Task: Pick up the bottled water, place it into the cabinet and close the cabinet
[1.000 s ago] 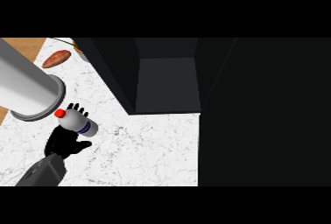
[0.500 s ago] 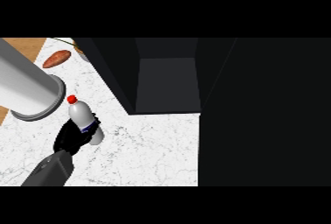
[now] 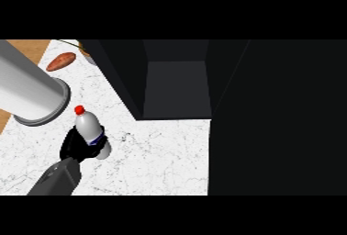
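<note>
The bottled water [image 3: 89, 129] is white with a red cap and a blue band, and it stands over the white marble counter [image 3: 156, 156] at the lower left. My left hand [image 3: 76, 146] is shut on its lower half, and my dark forearm comes in from the bottom edge. The dark cabinet [image 3: 176, 87] is open up and to the right of the bottle, showing a grey inner floor. My right hand does not show; a large grey-white cylinder stands at the upper left.
The cabinet's dark door panel [image 3: 278, 119] fills the right side of the view. An orange-brown vegetable [image 3: 61, 61] lies at the far left of the counter, next to a wooden surface [image 3: 24, 46].
The left hand has lifted the bottle and shifted it slightly toward the cabinet. The red cap now points further up the view.
</note>
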You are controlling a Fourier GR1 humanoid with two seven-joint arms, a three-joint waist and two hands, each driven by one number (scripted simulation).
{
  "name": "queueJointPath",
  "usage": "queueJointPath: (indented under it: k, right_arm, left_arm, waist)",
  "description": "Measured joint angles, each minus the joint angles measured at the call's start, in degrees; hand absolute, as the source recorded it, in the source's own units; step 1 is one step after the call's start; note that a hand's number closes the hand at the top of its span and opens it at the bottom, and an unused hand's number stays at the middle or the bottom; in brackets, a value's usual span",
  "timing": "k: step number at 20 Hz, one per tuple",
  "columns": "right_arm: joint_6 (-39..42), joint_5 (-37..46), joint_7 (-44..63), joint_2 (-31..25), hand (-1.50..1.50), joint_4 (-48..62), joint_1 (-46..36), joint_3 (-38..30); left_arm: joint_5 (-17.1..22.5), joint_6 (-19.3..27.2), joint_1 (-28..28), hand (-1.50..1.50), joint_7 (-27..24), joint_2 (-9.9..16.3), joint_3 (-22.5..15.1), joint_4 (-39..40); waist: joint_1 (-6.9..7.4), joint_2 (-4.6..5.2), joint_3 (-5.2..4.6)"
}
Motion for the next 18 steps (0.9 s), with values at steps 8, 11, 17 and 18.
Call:
queueJointPath:
  k: [8,11,17,18]
  right_arm:
    - [-0.7,1.32,-0.36,0.54,-1.5,1.02,-0.47,0.43]
    - [-0.48,1.12,-0.88,0.29,-1.5,0.98,0.28,0.1]
    - [0.42,-0.17,-1.25,-0.63,-1.5,2.26,-0.33,-1.38]
    - [0.36,0.2,-1.29,-0.51,-1.5,2.23,-0.09,-1.06]
  left_arm:
    - [2.43,0.1,6.91,1.5,-2.62,-1.7,-0.16,-6.41]
    - [3.8,-0.07,8.13,1.5,-1.67,-3.06,-0.4,-9.1]
    - [7.16,-0.56,12.72,1.5,4.05,-6.8,-2.27,-18.71]
    - [7.79,-0.37,14.14,1.5,5.57,-7.48,-2.81,-21.73]
  waist:
    - [0.89,-0.5,0.25]
    - [0.98,-0.56,0.29]
    - [1.4,-0.59,0.22]
    - [1.52,-0.62,0.24]
